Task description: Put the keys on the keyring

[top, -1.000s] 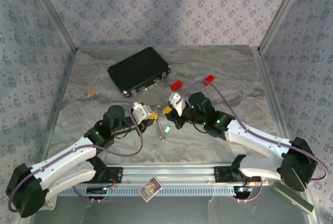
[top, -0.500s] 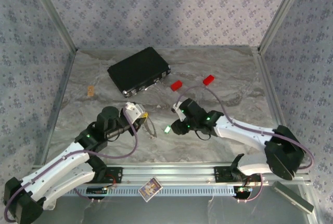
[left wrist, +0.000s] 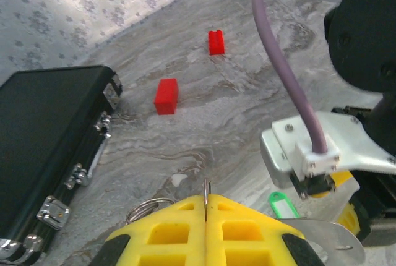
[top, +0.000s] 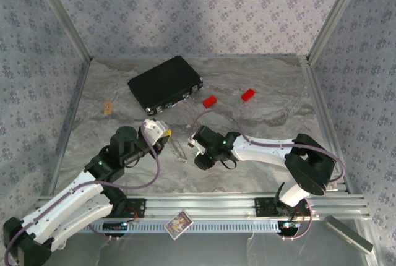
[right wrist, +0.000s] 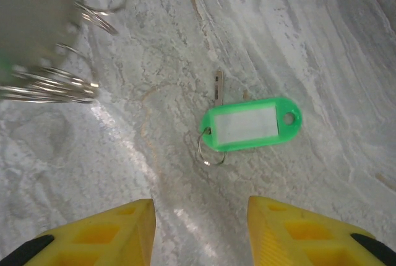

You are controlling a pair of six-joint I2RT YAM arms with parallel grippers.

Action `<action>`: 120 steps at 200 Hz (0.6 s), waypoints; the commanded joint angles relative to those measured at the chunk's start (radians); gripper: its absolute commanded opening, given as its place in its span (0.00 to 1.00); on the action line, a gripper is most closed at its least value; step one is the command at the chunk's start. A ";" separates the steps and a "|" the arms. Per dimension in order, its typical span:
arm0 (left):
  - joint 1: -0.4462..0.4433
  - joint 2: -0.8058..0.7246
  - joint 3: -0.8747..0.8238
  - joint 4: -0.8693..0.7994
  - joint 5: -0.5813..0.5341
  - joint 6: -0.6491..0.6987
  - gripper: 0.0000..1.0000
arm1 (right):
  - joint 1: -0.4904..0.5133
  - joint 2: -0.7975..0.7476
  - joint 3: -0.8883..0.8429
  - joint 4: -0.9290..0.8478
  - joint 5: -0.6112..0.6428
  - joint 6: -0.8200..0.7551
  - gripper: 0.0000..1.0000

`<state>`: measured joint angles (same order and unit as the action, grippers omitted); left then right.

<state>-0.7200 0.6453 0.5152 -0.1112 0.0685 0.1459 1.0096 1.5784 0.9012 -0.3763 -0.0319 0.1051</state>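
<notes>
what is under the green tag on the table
A thin metal key sticks out from beneath the upper edge of the green tag, on the marble table. The tag covers the key's other end.

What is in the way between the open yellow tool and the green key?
Nothing visible. The green key lies flat on the bare table, right ahead of the right tool, whose jaws stand open on either side of that path. The blurry keyring is off at the upper left of the wrist view, out of the way.
</notes>
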 commanded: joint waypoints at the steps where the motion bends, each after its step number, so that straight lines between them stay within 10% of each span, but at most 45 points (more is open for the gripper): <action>1: 0.005 -0.027 0.062 -0.008 -0.096 -0.010 0.00 | 0.017 0.043 0.056 -0.035 0.040 -0.083 0.44; 120: 0.037 -0.042 0.085 -0.039 -0.167 -0.023 0.00 | 0.024 0.166 0.118 -0.045 0.085 -0.107 0.36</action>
<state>-0.6872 0.6212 0.5735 -0.1719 -0.0914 0.1402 1.0264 1.7264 0.9924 -0.3916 0.0166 0.0067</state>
